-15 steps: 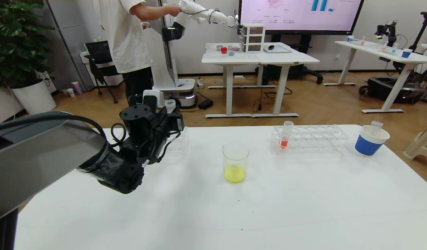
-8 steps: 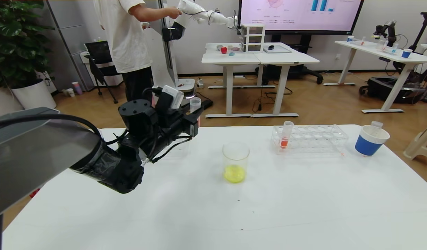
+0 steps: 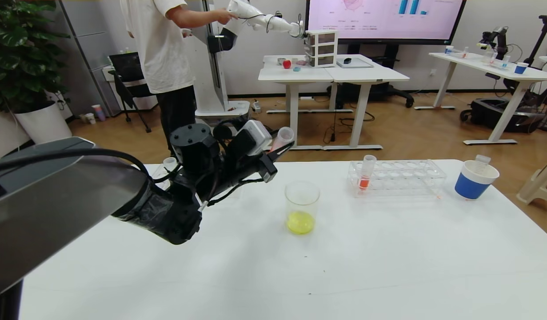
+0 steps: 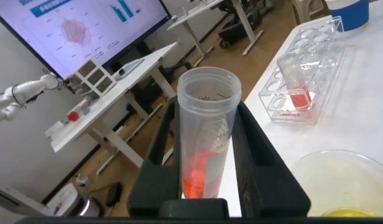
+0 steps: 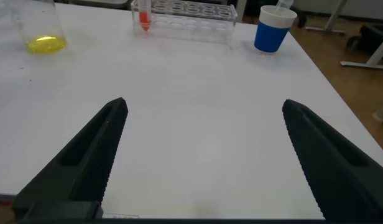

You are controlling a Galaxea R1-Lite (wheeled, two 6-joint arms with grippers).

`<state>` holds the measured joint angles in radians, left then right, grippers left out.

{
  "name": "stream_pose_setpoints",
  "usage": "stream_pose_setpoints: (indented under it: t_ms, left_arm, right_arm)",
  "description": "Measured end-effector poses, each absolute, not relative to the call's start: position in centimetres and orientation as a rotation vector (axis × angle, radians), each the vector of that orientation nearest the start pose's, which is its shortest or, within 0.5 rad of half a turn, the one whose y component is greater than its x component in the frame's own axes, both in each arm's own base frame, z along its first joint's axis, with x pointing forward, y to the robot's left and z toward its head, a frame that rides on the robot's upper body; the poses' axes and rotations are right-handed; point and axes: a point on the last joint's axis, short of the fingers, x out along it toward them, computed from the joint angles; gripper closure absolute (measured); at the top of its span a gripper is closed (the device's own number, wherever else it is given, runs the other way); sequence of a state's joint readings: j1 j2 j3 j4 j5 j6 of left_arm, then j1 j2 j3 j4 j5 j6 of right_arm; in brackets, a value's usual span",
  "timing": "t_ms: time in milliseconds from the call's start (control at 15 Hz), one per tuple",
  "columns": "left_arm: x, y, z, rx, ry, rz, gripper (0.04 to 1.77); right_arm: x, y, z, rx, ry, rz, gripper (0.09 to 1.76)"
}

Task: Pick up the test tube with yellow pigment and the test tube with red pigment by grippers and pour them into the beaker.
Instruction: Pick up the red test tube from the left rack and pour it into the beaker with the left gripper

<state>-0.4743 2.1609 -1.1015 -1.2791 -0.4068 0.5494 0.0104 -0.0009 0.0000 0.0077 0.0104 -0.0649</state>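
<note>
My left gripper (image 3: 280,144) is shut on a clear test tube with red-orange liquid (image 3: 283,134), held above the table just left of the beaker and tilted with its mouth toward it. The left wrist view shows this tube (image 4: 207,155) clamped between both fingers. The beaker (image 3: 302,200) stands mid-table with yellow liquid at its bottom. Another tube with red-orange liquid (image 3: 366,171) stands in the clear rack (image 3: 402,178). No tube with yellow liquid shows. My right gripper (image 5: 204,106) is open and empty above the table's near right part.
A blue-and-white paper cup (image 3: 474,180) stands right of the rack near the table's far right edge. An empty clear tube (image 3: 169,163) shows behind my left arm. A person and other robots and tables are beyond the table.
My left gripper has moved right and up toward the beaker with the red-orange tube, tilting it from upright toward the beaker.
</note>
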Motion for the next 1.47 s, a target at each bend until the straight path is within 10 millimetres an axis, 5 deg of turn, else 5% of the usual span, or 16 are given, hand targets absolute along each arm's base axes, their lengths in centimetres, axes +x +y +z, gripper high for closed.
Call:
stream_pose_setpoints:
  t_ms: [533, 867, 1467]
  left_arm:
    - [38.4, -21.0, 15.1, 0.838, -0.727, -0.915, 1.31]
    - [39.2, -19.8, 14.1, 1.050, -0.843, -0.972, 1.31]
    - [41.0, -20.3, 12.4, 1.173, -0.919, -0.927, 1.31]
  right_arm:
    - [-2.3, 0.0, 7.5, -0.064, 0.007, 0.021, 0.11]
    - [-2.3, 0.0, 7.5, -0.064, 0.006, 0.021, 0.11]
    - [-2.3, 0.0, 7.5, -0.064, 0.006, 0.021, 0.11]
